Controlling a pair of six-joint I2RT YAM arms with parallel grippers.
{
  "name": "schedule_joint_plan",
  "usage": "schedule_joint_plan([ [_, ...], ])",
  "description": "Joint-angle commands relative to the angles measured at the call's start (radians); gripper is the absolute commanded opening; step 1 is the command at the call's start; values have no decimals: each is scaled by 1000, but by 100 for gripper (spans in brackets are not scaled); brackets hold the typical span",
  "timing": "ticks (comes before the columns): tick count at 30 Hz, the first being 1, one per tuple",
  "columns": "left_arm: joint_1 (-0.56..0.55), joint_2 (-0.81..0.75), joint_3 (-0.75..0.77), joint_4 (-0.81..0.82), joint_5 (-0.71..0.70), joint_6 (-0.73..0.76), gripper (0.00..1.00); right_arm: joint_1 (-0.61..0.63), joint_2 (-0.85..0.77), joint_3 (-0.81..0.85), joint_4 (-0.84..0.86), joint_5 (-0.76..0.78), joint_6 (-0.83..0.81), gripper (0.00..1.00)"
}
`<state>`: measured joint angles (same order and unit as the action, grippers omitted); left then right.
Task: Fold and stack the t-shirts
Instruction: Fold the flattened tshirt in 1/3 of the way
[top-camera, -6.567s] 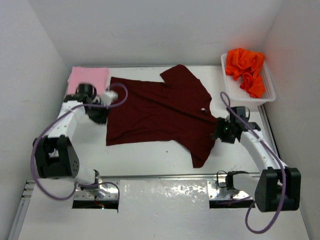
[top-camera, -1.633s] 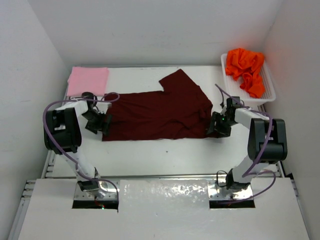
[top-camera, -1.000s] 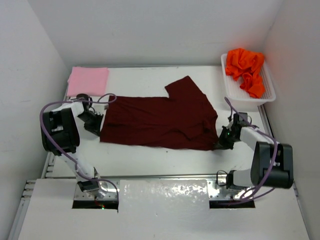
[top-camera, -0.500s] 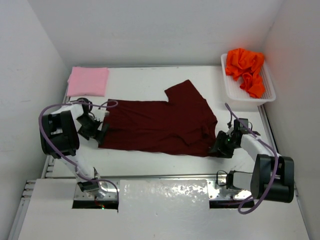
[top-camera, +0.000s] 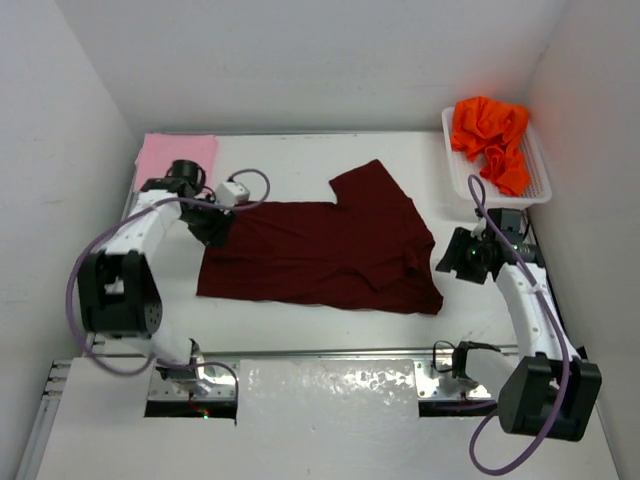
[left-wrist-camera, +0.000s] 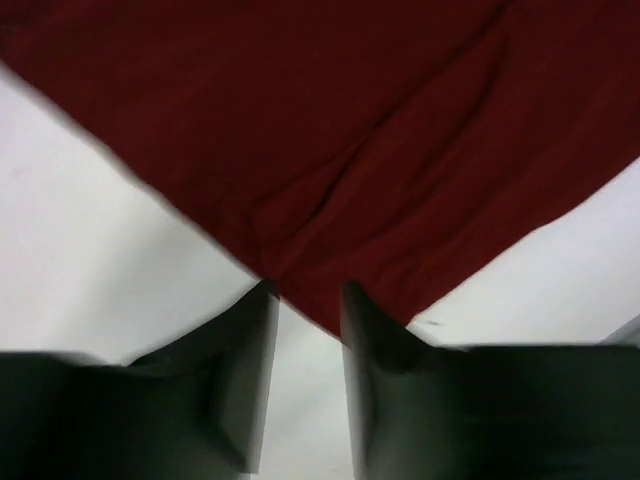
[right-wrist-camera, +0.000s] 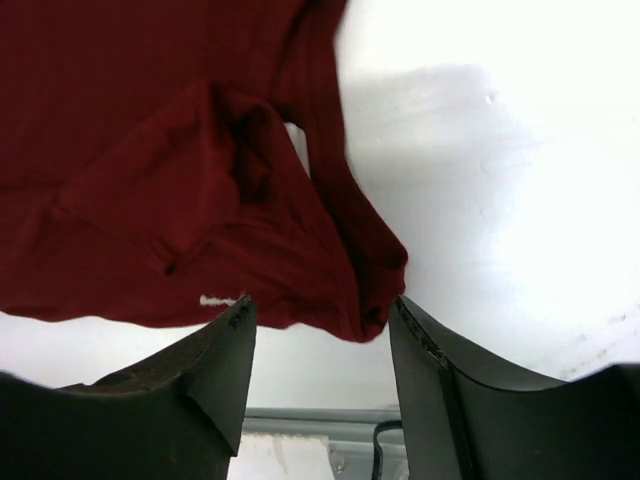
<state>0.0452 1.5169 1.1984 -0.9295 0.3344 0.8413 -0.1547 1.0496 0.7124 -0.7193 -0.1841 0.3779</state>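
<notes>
The dark maroon cloth t-shirt (top-camera: 320, 245) lies across the middle of the white bench (top-camera: 300, 160). Its long axis runs left to right, roughly along the near edge, and one sleeve points toward the far edge, a little right of centre. It looks doubled over into a broad band. The left part is smooth and flat, with a few soft creases. The right end is bunched into overlapping folds, with a small white mark on the cloth there.

My left claw (left-wrist-camera: 305, 295) sits at the shirt's left end, toward the far-side corner. Its fingers are only narrowly apart, with white bench showing between them. A point of the maroon edge reaches right to the fingertips, but that view is blurred and I cannot tell whether I am touching it.

My right claw (right-wrist-camera: 322, 305) is about half open and holds nothing. It hangs above the crumpled right end of the shirt, and the cloth lies free below the gap.

The light pink t-shirt (top-camera: 178, 155), folded into a flat rectangle, rests in the far-left corner of the bench, apart from the maroon one. The white plastic lattice basket (top-camera: 470, 185) stands at the far-right corner and holds the bright orange t-shirt (top-camera: 490, 135) in a crumpled heap.
</notes>
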Motion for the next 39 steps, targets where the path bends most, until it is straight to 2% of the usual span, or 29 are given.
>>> schedule_joint_plan([
  [1,-4,156,-59,82,-104,-45,47,17,19,51,46,-46,10,54],
  [4,-7,175,-82,187,-113,-45,61,49,90,85,93,-84,18,56],
  [8,-11,204,-59,204,-75,-42,59,79,180,93,174,-94,47,57],
  [10,-11,216,-59,224,-64,-74,56,92,245,90,224,-112,67,56],
  [12,-11,238,-56,277,-115,-158,52,95,306,90,264,-127,79,54],
  [17,-10,298,-4,327,-219,-326,52,96,381,90,308,-120,89,43],
  [21,-7,295,55,262,-218,-350,54,98,409,101,288,-140,58,39],
  [25,-5,192,142,276,-248,-384,66,98,386,125,261,-132,23,35],
  [26,-7,172,177,284,-253,-390,74,98,385,130,252,-133,16,33],
  [27,-21,140,252,299,-238,-390,76,98,386,134,247,-138,7,33],
  [28,-34,125,289,299,-154,-343,75,98,397,142,245,-165,4,32],
  [29,-83,111,335,299,-137,-300,74,98,403,144,248,-185,0,32],
  [30,-225,89,339,293,-150,-248,69,98,412,145,253,-210,0,34],
  [31,-322,83,333,284,-214,-128,58,98,429,148,257,-263,0,36],
  [32,-414,81,319,272,-237,-67,52,98,440,151,258,-282,0,39],
  [33,-585,89,269,264,-251,-21,49,98,449,153,253,-285,4,41],
  [34,-664,98,244,268,-262,45,46,98,457,154,247,-284,6,41],
  [35,-729,106,222,271,-262,77,46,98,470,156,232,-270,4,41],
  [36,-842,133,204,290,-261,103,46,98,478,156,224,-259,1,41],
  [39,-999,219,191,307,-239,203,45,96,494,162,218,-238,-5,41],
])
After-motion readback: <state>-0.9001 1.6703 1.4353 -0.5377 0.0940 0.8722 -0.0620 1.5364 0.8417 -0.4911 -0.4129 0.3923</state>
